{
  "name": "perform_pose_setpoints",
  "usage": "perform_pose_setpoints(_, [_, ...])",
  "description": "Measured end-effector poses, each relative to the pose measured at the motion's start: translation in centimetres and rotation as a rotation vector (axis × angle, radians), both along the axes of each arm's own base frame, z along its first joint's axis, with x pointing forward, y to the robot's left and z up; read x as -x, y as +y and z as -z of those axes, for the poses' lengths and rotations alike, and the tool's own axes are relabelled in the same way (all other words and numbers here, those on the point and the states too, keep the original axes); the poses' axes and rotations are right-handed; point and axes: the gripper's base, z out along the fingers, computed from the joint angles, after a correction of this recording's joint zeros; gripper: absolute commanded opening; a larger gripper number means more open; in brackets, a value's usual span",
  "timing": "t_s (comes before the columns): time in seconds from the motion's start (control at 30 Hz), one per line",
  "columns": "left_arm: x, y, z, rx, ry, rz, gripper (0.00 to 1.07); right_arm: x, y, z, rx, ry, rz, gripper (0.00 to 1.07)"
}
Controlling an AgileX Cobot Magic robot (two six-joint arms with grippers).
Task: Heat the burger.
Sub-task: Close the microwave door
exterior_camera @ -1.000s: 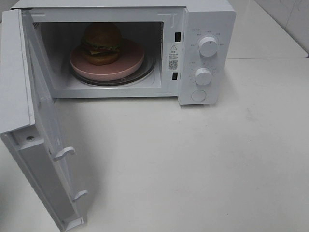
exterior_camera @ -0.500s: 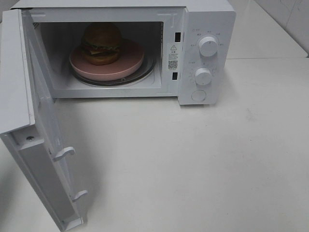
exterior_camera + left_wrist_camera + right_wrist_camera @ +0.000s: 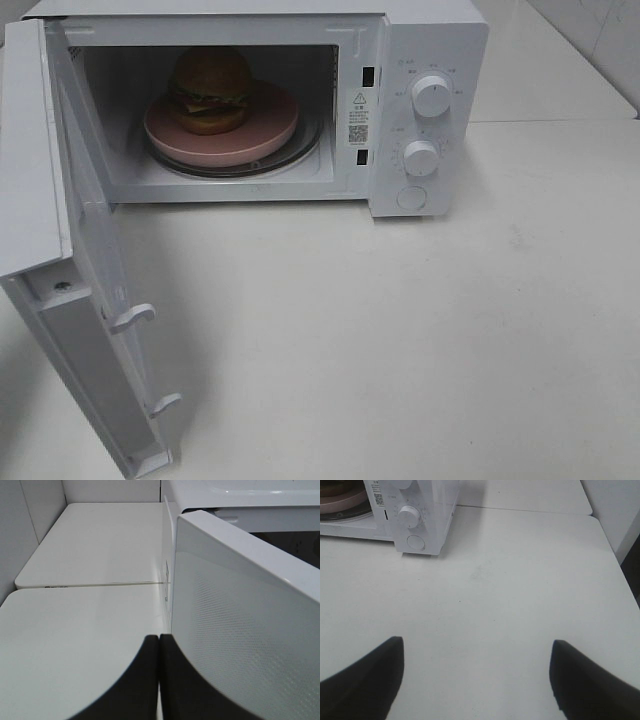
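The burger (image 3: 209,90) is sitting on a pink plate (image 3: 275,125) on the glass turntable (image 3: 308,148) inside the white microwave (image 3: 440,40), in the upper left of the high view. The door (image 3: 95,290) is standing wide open, reaching toward the lower left corner, so I judge closing it is coming next.

The left fingers (image 3: 145,680) are pressed together, grasping nothing, just beside the door's outer face. The right fingers (image 3: 370,675) are spread apart and empty, hanging over the table (image 3: 420,340).

The smooth panel is offering little purchase, so a push may be sliding off or landing too near the hinge to swing it. A hard shove is risking a slam that is shifting the microwave or toppling the tall burger. The latch hooks (image 3: 135,318) may also be stopping short of catching.

The door's arc is claiming the lower left and centre. The centre and right of the frame are giving open room before the upper dial (image 3: 431,95) and lower dial (image 3: 421,158).
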Motion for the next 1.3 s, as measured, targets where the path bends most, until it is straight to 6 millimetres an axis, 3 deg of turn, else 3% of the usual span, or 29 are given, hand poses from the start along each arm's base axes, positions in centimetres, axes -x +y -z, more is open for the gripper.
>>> perform_pose_setpoints(0.37, [-2.6,-0.5,1.6,-0.024,-0.054,0.046,0.00,0.0,0.0,0.0,0.000,0.000,0.000,0.76])
perform_pose_setpoints(0.87, [-5.2,-2.0,5.6,-0.063,-0.036,0.203,0.00,0.0,0.0,0.0,0.000,0.000,0.000,0.76])
perform_pose_setpoints(1.23, [-6.1,-3.1,6.4,0.004,-0.051,0.283,0.00,0.0,0.0,0.0,0.000,0.000,0.000,0.76])
perform_pose_setpoints(1.3, [-6.5,-4.2,6.5,0.014,-0.050,0.313,0.00,0.0,0.0,0.0,0.000,0.000,0.000,0.76])
